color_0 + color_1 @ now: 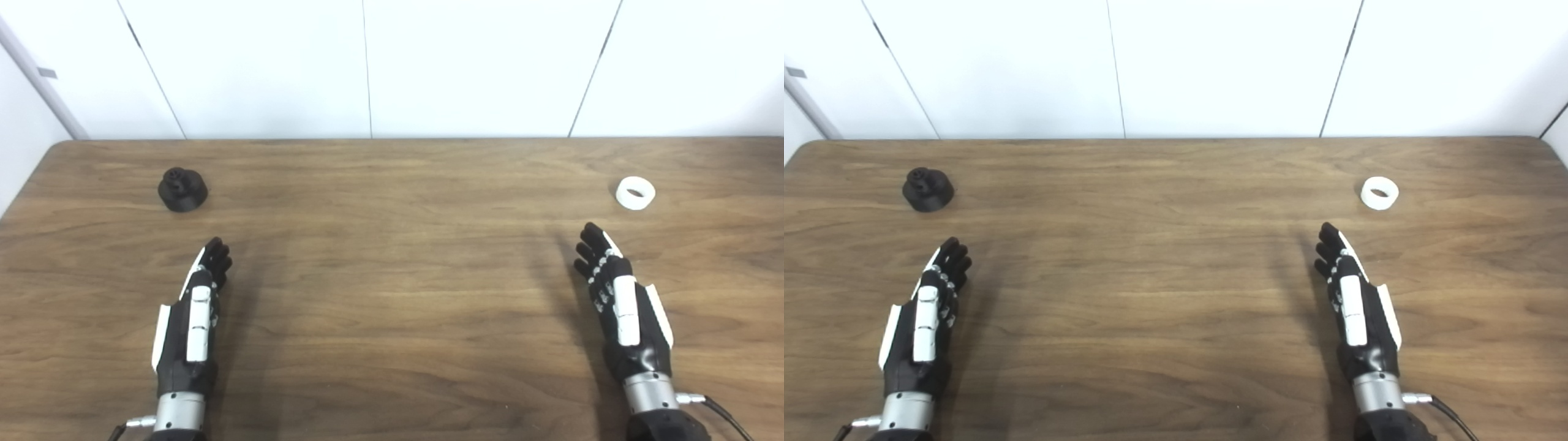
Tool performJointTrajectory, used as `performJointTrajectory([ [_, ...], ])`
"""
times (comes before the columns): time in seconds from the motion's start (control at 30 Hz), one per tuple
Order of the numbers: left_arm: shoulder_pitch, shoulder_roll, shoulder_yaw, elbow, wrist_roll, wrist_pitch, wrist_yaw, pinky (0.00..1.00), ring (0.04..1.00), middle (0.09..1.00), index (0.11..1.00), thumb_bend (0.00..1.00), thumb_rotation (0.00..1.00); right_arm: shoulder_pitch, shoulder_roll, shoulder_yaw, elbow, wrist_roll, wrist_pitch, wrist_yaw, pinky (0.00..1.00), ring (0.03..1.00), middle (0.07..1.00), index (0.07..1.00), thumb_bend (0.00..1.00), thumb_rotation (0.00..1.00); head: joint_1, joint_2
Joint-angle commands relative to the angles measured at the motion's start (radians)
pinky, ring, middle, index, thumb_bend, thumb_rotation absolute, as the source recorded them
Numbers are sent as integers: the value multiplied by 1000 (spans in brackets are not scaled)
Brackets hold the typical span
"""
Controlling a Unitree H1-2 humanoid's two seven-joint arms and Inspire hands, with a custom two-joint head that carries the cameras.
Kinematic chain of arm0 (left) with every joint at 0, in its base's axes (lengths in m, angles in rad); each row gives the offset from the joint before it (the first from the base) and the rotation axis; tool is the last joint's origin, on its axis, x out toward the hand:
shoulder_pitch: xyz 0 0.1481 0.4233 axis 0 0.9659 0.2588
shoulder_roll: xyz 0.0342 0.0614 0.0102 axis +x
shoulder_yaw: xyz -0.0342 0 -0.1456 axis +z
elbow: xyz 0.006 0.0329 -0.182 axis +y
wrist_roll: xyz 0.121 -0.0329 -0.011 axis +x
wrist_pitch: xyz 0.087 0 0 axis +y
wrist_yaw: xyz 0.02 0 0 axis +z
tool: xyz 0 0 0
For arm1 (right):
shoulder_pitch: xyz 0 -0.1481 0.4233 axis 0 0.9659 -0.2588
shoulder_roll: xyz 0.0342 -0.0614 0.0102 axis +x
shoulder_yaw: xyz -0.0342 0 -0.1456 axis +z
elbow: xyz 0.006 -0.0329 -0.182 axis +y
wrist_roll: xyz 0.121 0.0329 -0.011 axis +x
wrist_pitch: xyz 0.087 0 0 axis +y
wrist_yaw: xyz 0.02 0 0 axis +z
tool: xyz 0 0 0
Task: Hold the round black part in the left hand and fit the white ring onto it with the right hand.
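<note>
Round black part [182, 189] sits on our brown wooden table [392, 294], far over on the left side and close to the back edge. Our white ring [635, 193] lies far over on the right side, well apart from it. Our left hand [193, 312] is near the black part but not touching it. Our right hand [618, 306] is near the ring and not touching it. Both hands hold nothing, with their fingers stretched out forward.

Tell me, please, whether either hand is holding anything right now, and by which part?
Nothing is held. The left hand and right hand are both open, short of the black part and white ring.
</note>
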Motion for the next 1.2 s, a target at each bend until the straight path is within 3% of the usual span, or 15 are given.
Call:
performJointTrajectory([
  [0.0, 7, -28, 0, -13, 3, -34, 0, 999, 952, 947, 949, 472, 928, 28, -6, 1, 26, 7, -23, 2, 920, 933, 937, 909, 533, 983, 1, 0],
  [0.37, 9, -40, -13, -2, 34, -50, 7, 989, 940, 940, 942, 496, 921, 30, -19, -3, 33, 14, -21, 12, 967, 958, 954, 925, 530, 1000, 78, -44],
  [0.77, 16, -59, -37, 19, 53, -68, 14, 1000, 959, 952, 958, 498, 903, 15, -41, -7, 107, 52, -96, 36, 970, 947, 953, 933, 546, 1000, 143, -97],
  [0.93, 14, -65, -42, 33, 73, -82, 25, 1000, 949, 938, 950, 475, 894, 17, -48, -5, 102, 45, -71, 29, 999, 971, 962, 946, 580, 1000, 163, -112],
  [1.17, 15, -66, -48, 34, 79, -80, 27, 1000, 957, 940, 954, 497, 862, 13, -51, -10, 118, 86, -95, 48, 995, 958, 968, 961, 499, 1000, 162, -115],
])
